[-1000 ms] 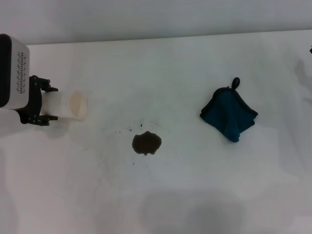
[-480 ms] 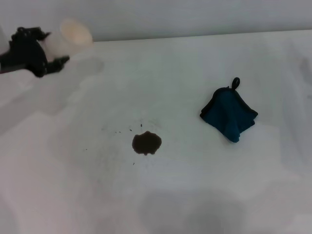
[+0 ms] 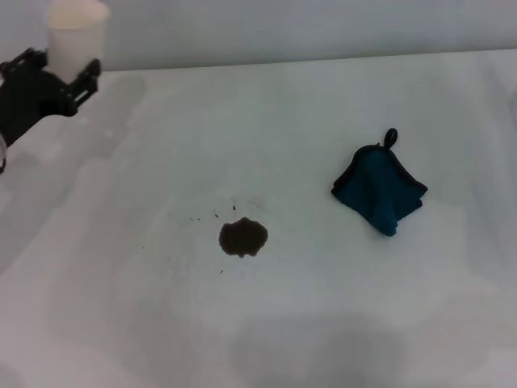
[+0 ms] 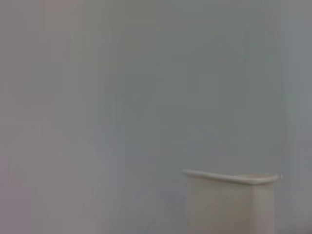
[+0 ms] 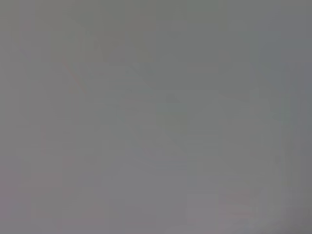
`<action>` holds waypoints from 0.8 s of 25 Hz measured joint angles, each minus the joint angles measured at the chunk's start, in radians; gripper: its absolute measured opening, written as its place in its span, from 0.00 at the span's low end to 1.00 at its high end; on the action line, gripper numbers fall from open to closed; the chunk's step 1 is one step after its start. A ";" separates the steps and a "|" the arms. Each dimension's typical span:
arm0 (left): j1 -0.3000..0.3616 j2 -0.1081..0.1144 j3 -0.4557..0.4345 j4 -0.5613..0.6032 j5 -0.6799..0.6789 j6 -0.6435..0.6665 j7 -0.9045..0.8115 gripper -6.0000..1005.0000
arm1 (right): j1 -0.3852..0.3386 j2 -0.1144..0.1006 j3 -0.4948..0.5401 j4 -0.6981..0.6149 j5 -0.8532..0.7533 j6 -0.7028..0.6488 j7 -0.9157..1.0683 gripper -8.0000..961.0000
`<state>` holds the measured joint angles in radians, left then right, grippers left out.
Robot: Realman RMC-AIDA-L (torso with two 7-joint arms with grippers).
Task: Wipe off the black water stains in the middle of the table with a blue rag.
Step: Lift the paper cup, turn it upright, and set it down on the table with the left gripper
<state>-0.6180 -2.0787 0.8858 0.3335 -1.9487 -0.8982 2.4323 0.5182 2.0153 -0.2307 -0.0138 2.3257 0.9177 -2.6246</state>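
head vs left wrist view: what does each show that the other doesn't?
Only the head view: the irregular dark brown-black liquid stain mid-table, the crumpled teal-blue cloth rag with black edging lying to the stain's right and apart from it, the plain white matte table, and the left end effector at far left.
Only the left wrist view: nothing extra, just a blank grey backdrop.
Both: the white paper cup, upright, held by the left end effector.
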 joint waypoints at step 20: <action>-0.090 -0.023 0.001 -0.369 -0.367 0.055 0.163 0.62 | 0.004 -0.003 0.001 -0.028 -0.001 0.000 0.002 0.87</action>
<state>-0.7083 -2.1021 0.8872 -0.0357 -2.3162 -0.8431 2.5948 0.5227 2.0126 -0.2300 -0.0415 2.3251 0.9176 -2.6231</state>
